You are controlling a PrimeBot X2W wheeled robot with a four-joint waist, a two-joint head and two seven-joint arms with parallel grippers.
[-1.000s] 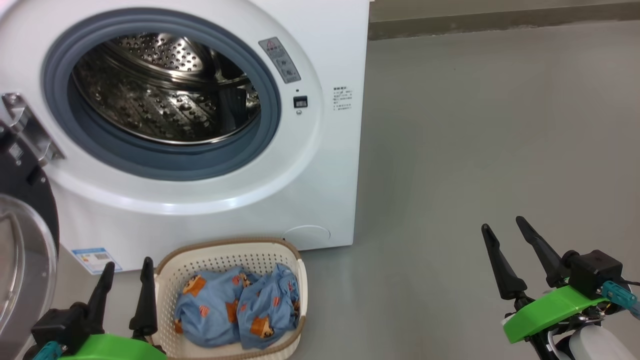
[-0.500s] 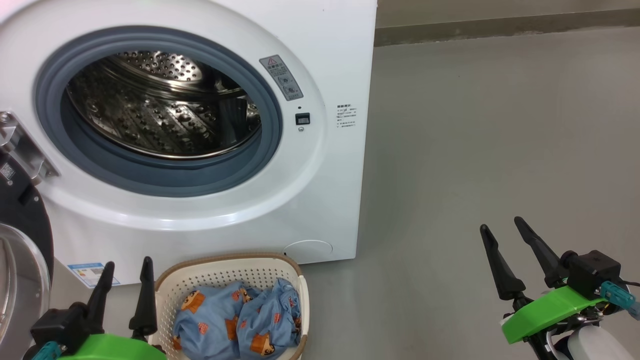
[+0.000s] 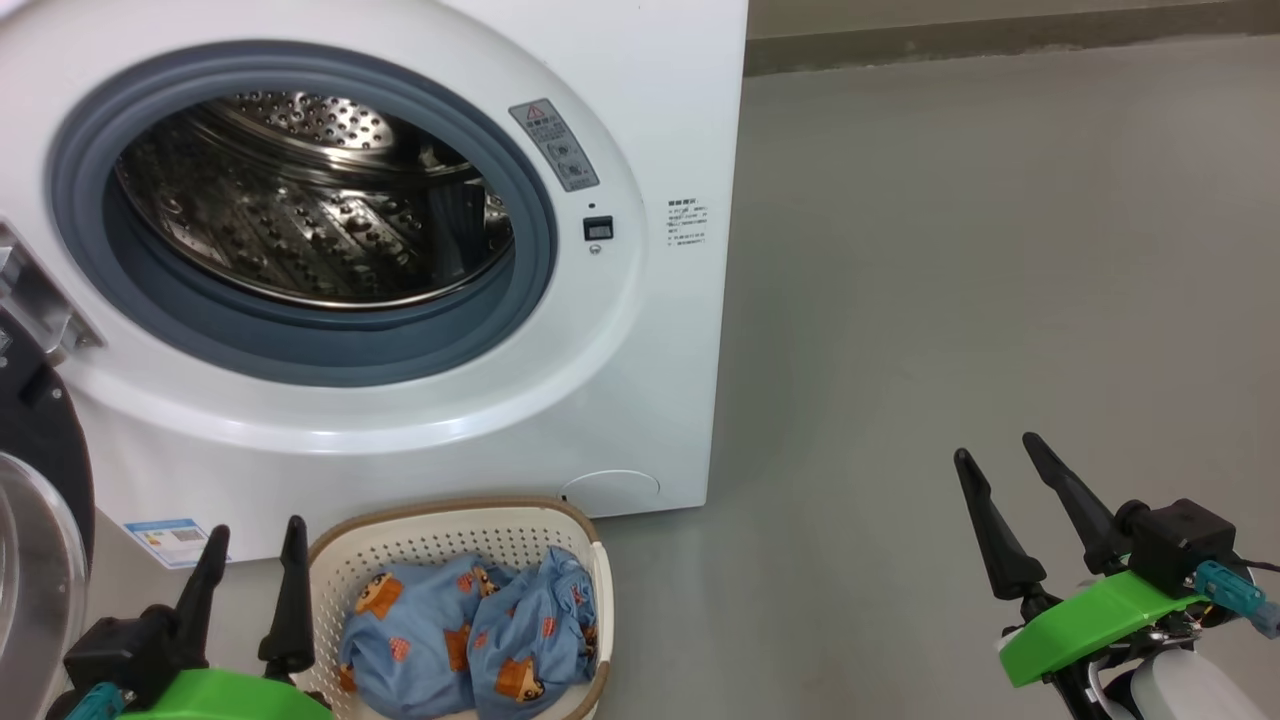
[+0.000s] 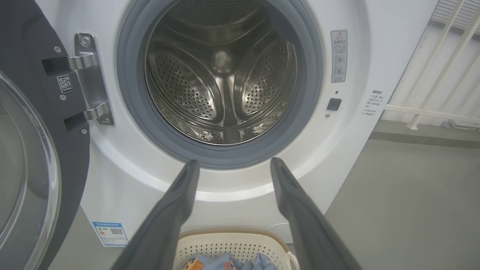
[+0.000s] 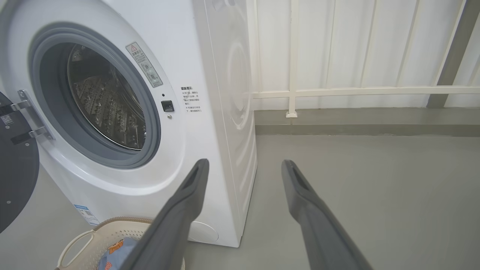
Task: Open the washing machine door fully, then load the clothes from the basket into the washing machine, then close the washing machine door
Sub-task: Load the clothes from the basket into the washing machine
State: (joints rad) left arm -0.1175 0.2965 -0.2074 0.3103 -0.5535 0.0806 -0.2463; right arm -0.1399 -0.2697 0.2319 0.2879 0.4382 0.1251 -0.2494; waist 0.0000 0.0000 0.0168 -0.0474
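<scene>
Jaws left and right wide apart and empty as before, clothes (image 3: 470, 640) unmoved in the basket (image 3: 430, 540).

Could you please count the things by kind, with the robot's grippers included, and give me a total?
Washing machine: 1
Door: 1
Basket: 1
Clothes: 2
Grippers: 2, left gripper and right gripper
Total: 7

Head view high, looking down; left wrist squarely faces washing machine (image 4: 123, 168), close; right wrist oblique; all share it.
</scene>
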